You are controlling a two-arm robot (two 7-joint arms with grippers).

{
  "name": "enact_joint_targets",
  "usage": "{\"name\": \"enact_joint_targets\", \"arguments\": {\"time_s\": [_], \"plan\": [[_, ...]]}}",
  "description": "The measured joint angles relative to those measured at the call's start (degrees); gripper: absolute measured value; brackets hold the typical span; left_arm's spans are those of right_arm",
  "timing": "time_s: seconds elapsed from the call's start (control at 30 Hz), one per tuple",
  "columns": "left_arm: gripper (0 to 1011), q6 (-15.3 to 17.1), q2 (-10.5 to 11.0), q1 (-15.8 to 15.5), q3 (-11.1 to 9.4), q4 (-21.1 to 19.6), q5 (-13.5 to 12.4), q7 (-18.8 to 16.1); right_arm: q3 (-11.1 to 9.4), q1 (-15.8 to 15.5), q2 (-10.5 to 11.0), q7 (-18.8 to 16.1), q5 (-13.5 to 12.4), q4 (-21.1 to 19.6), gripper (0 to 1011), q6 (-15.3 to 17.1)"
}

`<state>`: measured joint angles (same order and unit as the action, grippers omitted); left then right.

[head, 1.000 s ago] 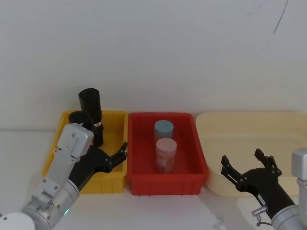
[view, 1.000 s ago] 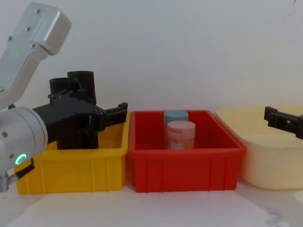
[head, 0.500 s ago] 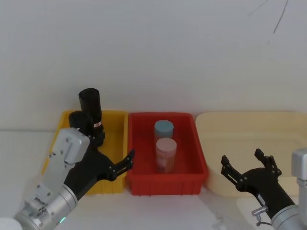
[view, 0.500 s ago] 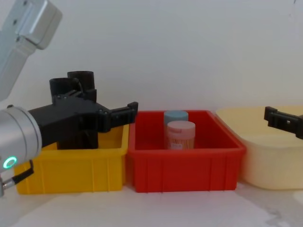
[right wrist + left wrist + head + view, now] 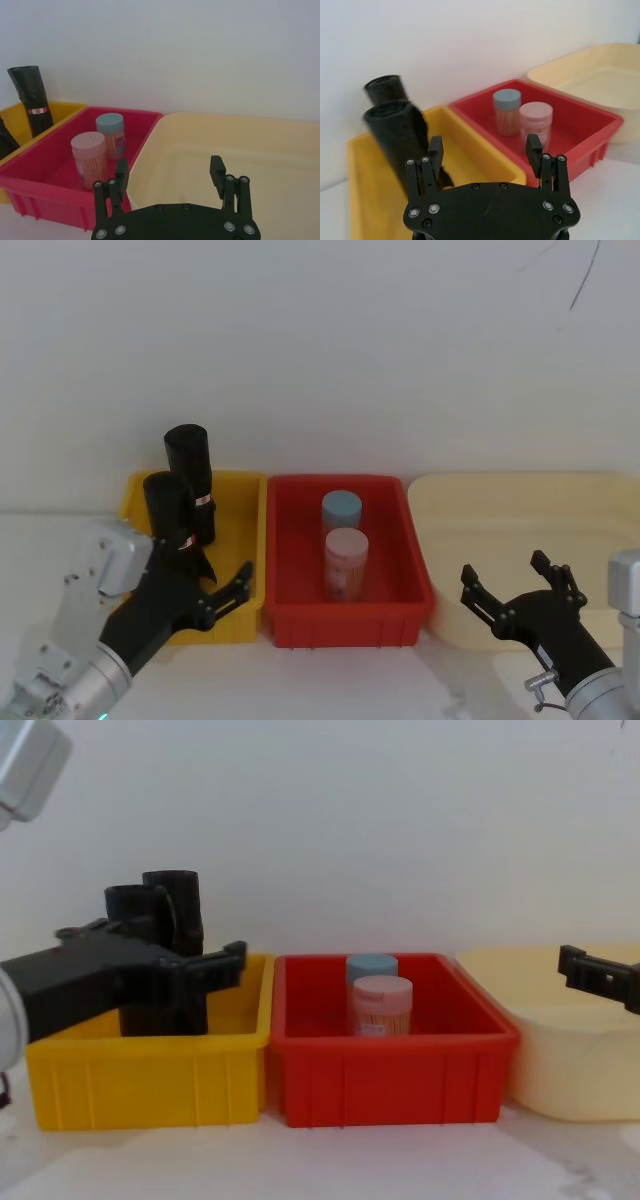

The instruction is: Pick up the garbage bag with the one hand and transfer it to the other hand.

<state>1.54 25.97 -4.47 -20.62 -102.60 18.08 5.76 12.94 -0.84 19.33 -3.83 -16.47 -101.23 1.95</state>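
Status: left pincer (image 5: 226, 596) wide at yellow bin (image 5: 232, 478), nothing held.
Your left pincer hovers at the bin's front right corner, empty. The garbage bag (image 5: 165, 505) stands upright inside that bin, just ahead of the 2nd black roll (image 5: 187, 455). Your right pincer (image 5: 504, 574), also wide, idles well right of the bin.

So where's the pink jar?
In the head view, the pink jar stands in the red bin in the middle, just in front of the blue jar, nearer the robot.
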Motion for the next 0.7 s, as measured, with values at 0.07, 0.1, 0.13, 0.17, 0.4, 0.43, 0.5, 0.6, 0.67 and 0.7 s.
{"name": "enact_joint_targets", "arguments": {"time_s": [0.07,0.1,0.13,0.17,0.4,0.43,0.5,0.6,0.67,0.7], "plan": [[1001,0.4,0.12,0.58,0.52,-0.52,-0.15,-0.74,0.0,0.0,0.0,0.0,0.0,0.0,999,0.0],[1001,0.57,0.18,0.9,0.79,-0.77,-0.22,-1.05,0.0,0.0,0.0,0.0,0.0,0.0,999,0.0],[1001,0.93,0.29,1.48,1.29,-1.25,-0.37,-1.71,0.0,0.0,0.0,0.0,0.0,0.0,999,0.0],[1001,1.1,0.35,1.74,1.55,-1.48,-0.45,-2.04,0.0,0.0,0.0,0.0,0.0,0.0,999,0.0],[1001,2.77,0.84,3.93,4.27,-3.18,-1.01,-4.89,0.0,0.0,0.0,0.0,0.0,0.0,999,0.0],[1001,3.04,0.95,4.2,4.8,-3.37,-1.05,-5.21,0.0,0.0,0.0,0.0,0.0,0.0,999,0.0],[1001,3.28,1.06,4.33,5.21,-3.44,-1.06,-5.4,0.0,0.0,0.0,0.0,0.0,0.0,999,0.0],[1001,3.79,1.26,4.36,5.81,-3.43,-1.01,-5.46,0.0,0.0,0.0,0.0,0.0,0.0,999,0.0],[1001,4.22,1.4,4.1,6.18,-3.08,-0.82,-5.21,0.0,0.0,0.0,0.0,0.0,0.0,999,0.0],[1001,4.34,1.42,3.98,6.26,-2.93,-0.71,-5.04,0.0,0.0,0.0,0.0,0.0,0.0,999,0.0]]}}
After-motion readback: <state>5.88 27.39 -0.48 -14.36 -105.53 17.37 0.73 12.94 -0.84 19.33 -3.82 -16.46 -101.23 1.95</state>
